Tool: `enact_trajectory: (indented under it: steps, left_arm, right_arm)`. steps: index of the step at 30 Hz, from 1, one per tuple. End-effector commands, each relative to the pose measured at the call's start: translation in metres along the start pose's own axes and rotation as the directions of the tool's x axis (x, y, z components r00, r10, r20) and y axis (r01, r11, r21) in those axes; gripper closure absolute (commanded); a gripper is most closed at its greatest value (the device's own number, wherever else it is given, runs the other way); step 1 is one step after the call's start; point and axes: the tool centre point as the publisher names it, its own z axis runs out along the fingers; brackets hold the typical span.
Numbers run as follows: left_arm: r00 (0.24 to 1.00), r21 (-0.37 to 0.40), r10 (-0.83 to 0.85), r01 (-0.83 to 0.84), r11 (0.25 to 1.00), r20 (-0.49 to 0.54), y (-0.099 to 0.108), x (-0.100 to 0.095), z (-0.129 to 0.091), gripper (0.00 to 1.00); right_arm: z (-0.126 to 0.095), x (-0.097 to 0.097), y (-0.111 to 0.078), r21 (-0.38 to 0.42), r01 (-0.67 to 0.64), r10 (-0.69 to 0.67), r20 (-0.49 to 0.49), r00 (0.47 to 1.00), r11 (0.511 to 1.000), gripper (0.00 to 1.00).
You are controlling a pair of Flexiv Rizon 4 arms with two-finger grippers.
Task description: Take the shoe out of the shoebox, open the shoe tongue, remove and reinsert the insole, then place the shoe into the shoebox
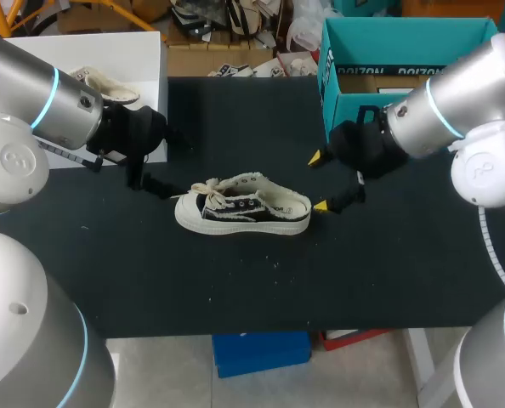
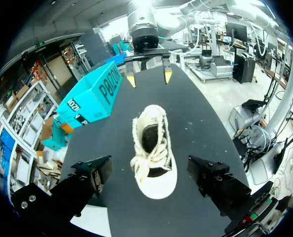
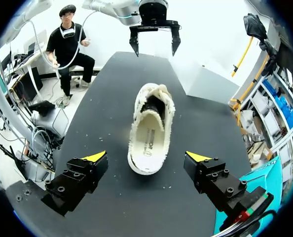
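Cream canvas shoe (image 1: 244, 212) sits upright mid-frame on the counter (image 1: 235, 289), out of the teal shoebox (image 1: 346, 102) at upper right. Left hand (image 3: 155, 49) and right hand (image 1: 319, 181) gape wide, empty. Tongue-opening seems next: steady the heel, pinch the tongue.

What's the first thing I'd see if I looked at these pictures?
A cream and black shoe lies on its sole in the middle of the black table. Two robot grippers point at it, both open: the left gripper by its toe and the right gripper, with bright yellow tips, by its heel. A teal shoebox stands at the table's far right corner.
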Motion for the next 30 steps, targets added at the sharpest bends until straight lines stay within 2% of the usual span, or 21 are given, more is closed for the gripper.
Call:
enact_trajectory:
  steps: [1, 16, 30]
  left_arm:
    - [1.0, 0.003, 0.003, -0.003, 1.0, 0.006, 0.001, 0.002, 0.0, 0.0]
    - [1.0, 0.003, 0.003, -0.003, 1.0, 0.006, 0.001, 0.002, 0.0, 0.0]
    - [1.0, 0.003, 0.003, -0.003, 1.0, 0.006, 0.001, 0.002, 0.0, 0.0]
  right_arm:
    - [0.025, 0.003, -0.009, -0.093, -0.017, 0.018, 0.012, 1.0, 0.996, 0.0]
    - [0.059, 0.005, -0.021, -0.233, -0.075, 0.085, 0.032, 0.996, 0.97, 0.0]
    - [0.077, 0.0, -0.026, -0.278, -0.101, 0.111, 0.022, 0.994, 0.955, 0.0]
